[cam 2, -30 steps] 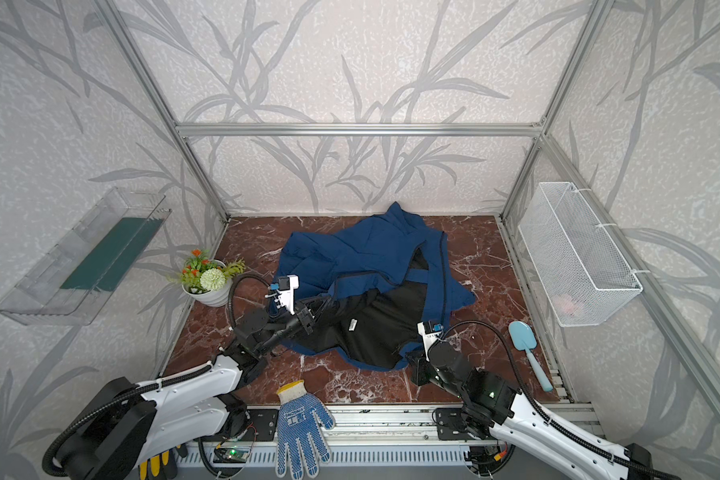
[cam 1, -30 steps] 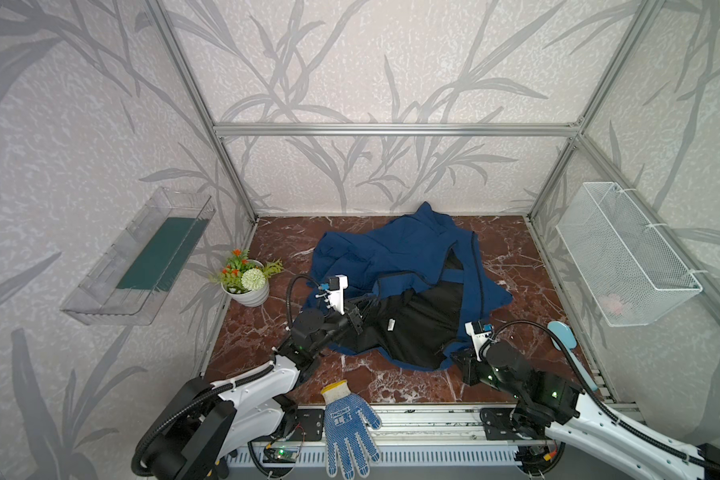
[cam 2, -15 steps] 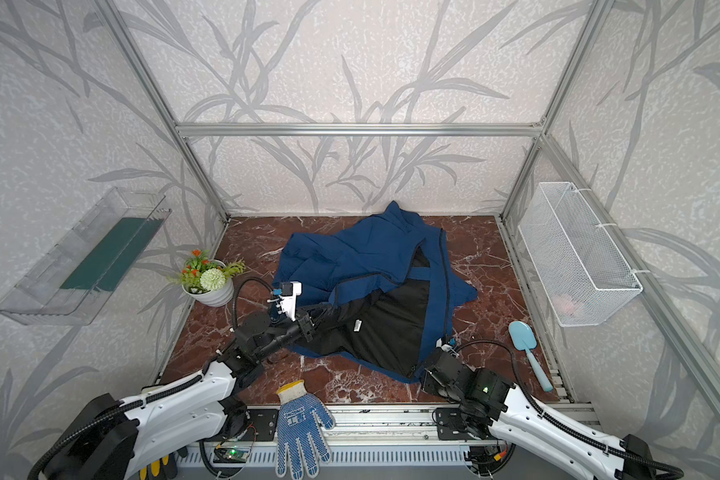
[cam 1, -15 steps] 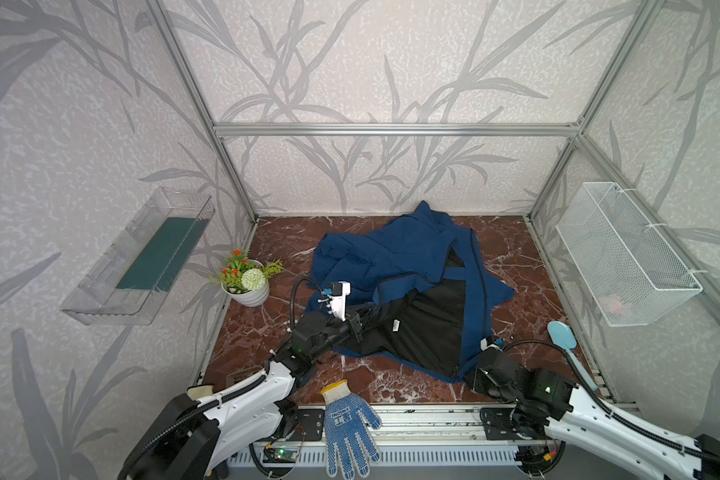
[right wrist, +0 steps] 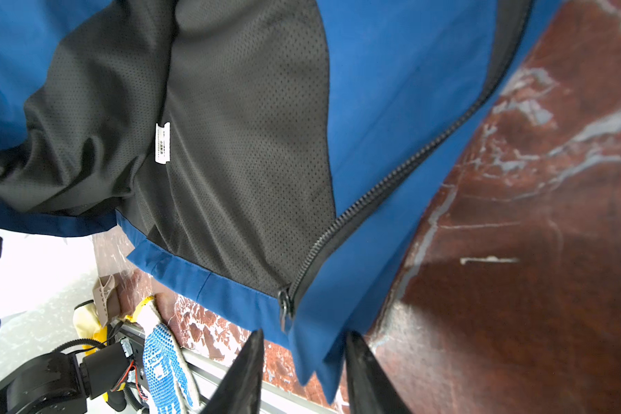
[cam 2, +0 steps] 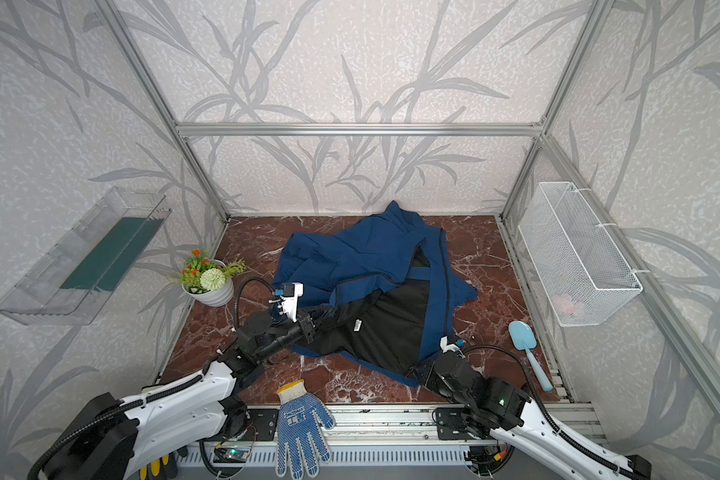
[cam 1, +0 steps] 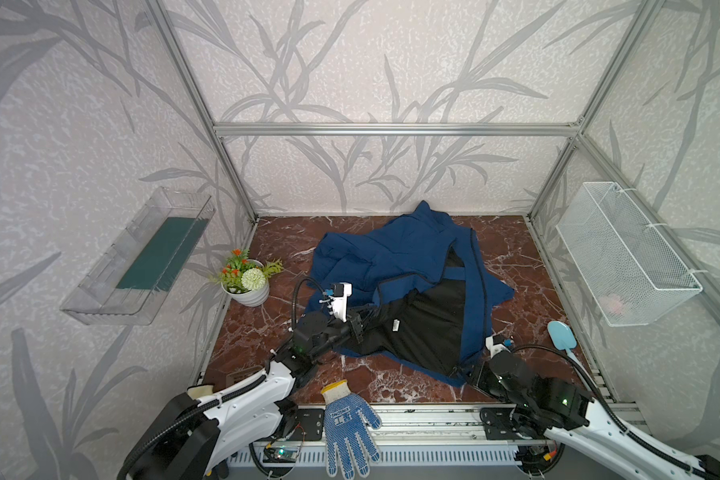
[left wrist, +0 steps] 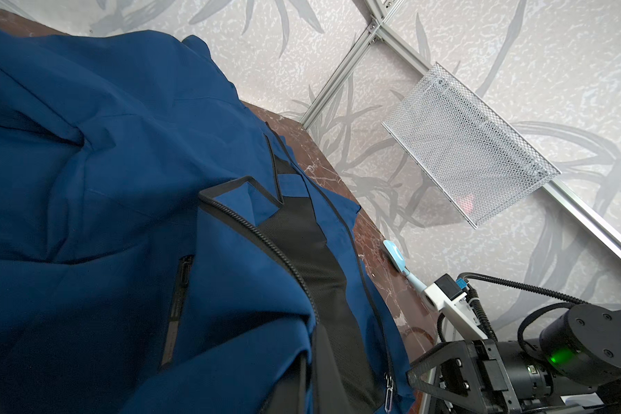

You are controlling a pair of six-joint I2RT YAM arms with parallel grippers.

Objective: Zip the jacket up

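Jacket (cam 1: 395,257): navy, spread across the middle of the marble table (cam 1: 279,245), front open, black mesh lining (right wrist: 237,143) turned up.
Zipper: slider (right wrist: 284,304) down at the bottom hem, teeth (right wrist: 391,182) running up from it along the blue edge.
Left gripper (cam 1: 356,328): closed, pinching the edge of the turned-back flap.
Right gripper (right wrist: 304,333): fingers apart, hem corner between them, not pinched.
Nearby: dotted glove (cam 1: 348,428) at the front edge, flower pot (cam 1: 246,286) to the left, blue scoop (cam 1: 561,338) to the right.
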